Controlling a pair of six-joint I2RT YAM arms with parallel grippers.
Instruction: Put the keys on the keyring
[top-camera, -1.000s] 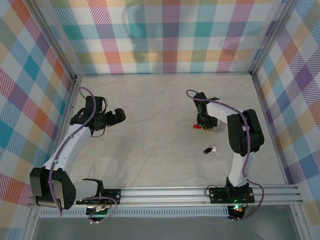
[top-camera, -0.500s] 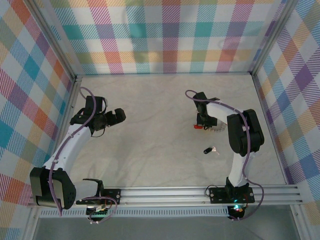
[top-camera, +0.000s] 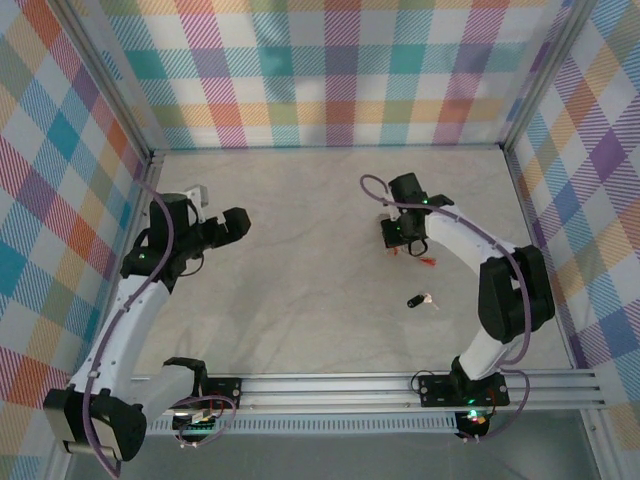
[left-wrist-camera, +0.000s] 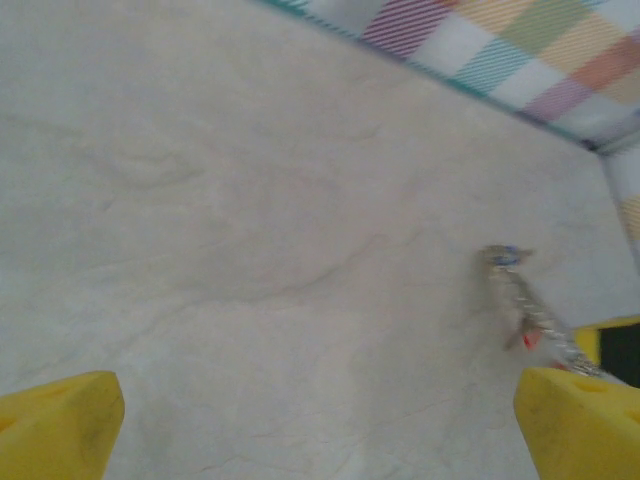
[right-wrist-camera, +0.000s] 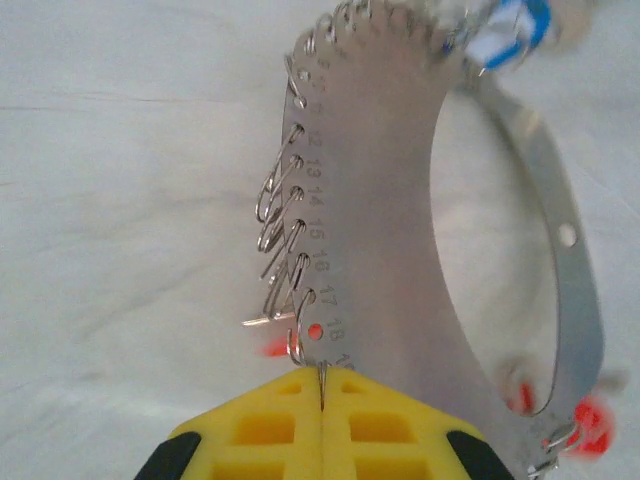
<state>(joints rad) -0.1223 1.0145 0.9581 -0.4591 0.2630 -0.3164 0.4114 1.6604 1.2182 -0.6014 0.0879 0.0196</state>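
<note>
Right of centre — right gripper clamped on keyring | left gripper spread apart | black key nearby

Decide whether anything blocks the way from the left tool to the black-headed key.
Nothing visible does: bare table lies between the open left tool and the black-headed key. The right tool, shut on the keyring, is off that line.

Left arm and right arm: white links, black joints and bases, lilac cables looped alongside. Fingertips, lower frame: yellow moulded blocks with square recesses, black backing.
</note>
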